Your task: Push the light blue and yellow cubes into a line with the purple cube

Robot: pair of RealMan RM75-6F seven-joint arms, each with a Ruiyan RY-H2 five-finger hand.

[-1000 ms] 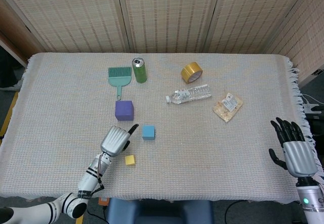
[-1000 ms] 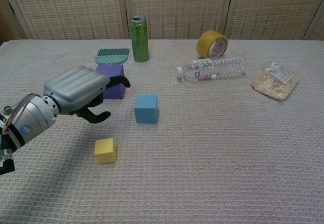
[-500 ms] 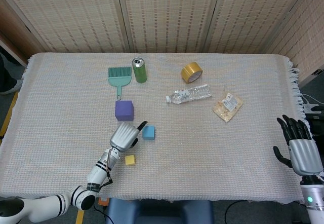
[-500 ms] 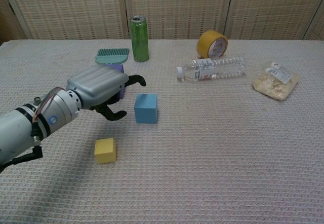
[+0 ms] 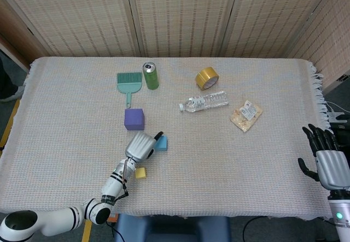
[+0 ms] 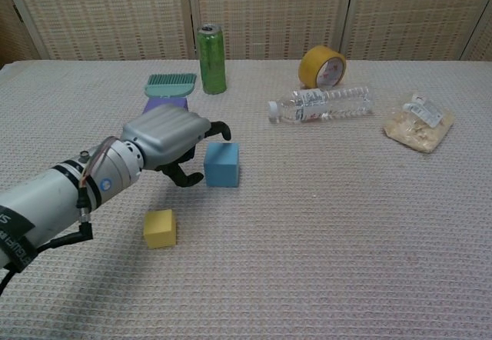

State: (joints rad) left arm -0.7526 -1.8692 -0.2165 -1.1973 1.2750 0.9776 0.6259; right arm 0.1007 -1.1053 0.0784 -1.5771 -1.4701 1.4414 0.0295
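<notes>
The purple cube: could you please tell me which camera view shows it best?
The head view: the purple cube shows whole there, apart from the left hand. In the chest view, that hand hides most of it, leaving a strip of its top.

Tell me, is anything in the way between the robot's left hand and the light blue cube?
Nothing visible is. The left hand is right beside the light blue cube, fingers reaching its near side, with only bare tablecloth around them.
</notes>
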